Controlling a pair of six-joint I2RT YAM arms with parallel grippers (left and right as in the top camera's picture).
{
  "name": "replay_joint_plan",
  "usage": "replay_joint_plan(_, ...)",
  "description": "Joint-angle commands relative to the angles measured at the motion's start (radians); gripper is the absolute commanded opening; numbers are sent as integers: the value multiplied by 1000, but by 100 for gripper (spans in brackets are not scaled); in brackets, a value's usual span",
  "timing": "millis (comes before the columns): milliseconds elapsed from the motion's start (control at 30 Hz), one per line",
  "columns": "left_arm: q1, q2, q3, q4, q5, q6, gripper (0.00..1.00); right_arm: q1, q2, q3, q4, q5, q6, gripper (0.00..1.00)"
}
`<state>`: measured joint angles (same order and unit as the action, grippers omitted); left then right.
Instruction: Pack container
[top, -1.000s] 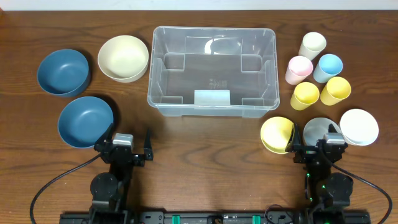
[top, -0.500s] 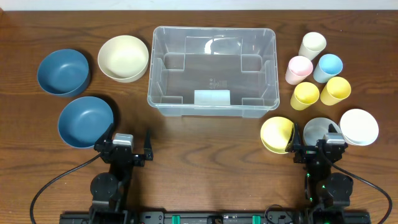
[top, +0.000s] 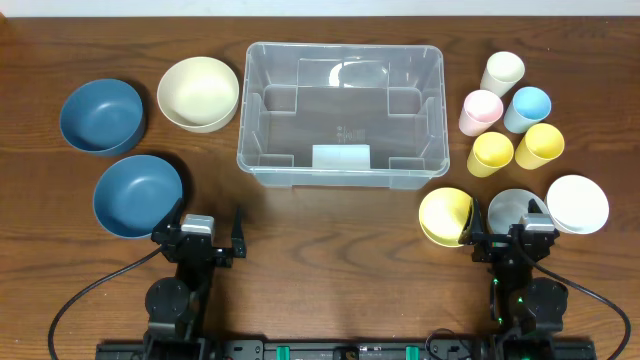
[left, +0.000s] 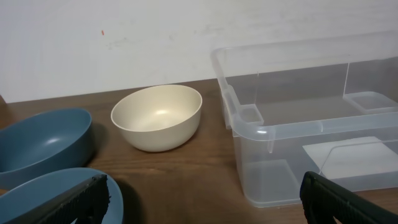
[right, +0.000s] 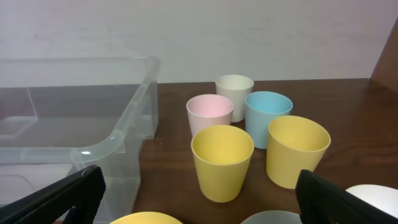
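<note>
The container (top: 243, 120), a large clear plastic bin, stands empty at the table's back centre. It fills the right of the left wrist view (left: 292, 134) and the left of the right wrist view (right: 93, 149). My left gripper (top: 208, 214) rests near the front edge, open and holding nothing, beside a blue bowl (top: 138, 194). In its own view the left gripper (left: 202, 186) has bare wood between its fingers. My right gripper (top: 511, 214) is open too, raised well above the table between a yellow bowl (top: 444, 215) and a grey bowl (top: 512, 208). The right gripper (right: 199, 180) faces the cups.
A dark blue bowl (top: 101, 115) and a cream bowl (top: 198, 93) sit left of the bin. To its right stand a cream cup (top: 502, 72), a pink cup (top: 481, 111), a light blue cup (top: 527, 108) and two yellow cups (top: 491, 153). A white bowl (top: 577, 204) lies front right.
</note>
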<state>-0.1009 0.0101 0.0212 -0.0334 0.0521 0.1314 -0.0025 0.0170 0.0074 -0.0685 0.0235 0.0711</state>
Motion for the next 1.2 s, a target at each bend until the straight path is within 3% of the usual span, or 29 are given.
replay_joint_plan(0, 4, -5, -17, -36, -15, 10, 98, -3, -10, -2, -3, 14, -9, 99)
replay_joint_plan(200, 4, -5, -17, -36, -14, 10, 98, -4, -10, -2, 39, 52, -6, 99)
replay_joint_plan(300, 5, -5, -17, -36, -15, 10, 98, -4, -10, -1, 93, 39, 89, 99)
replay_joint_plan(567, 4, -5, -17, -36, -15, 10, 98, -4, 111, 248, -84, -46, 206, 99)
replay_joint_plan(700, 4, -5, -17, -36, -15, 10, 98, -4, 311, 517, -244, -98, 205, 99)
replay_joint_plan(900, 4, -5, -17, -36, -14, 10, 98, -4, 661, 965, -694, -165, 195, 99)
replay_joint_plan(1033, 4, -5, -17, -36, -15, 10, 98, -4, 781, 1110, -822, -164, 137, 99)
replay_joint_plan(1167, 4, -5, -17, -36, -15, 10, 98, -4, 819, 1128, -888, -166, 137, 99)
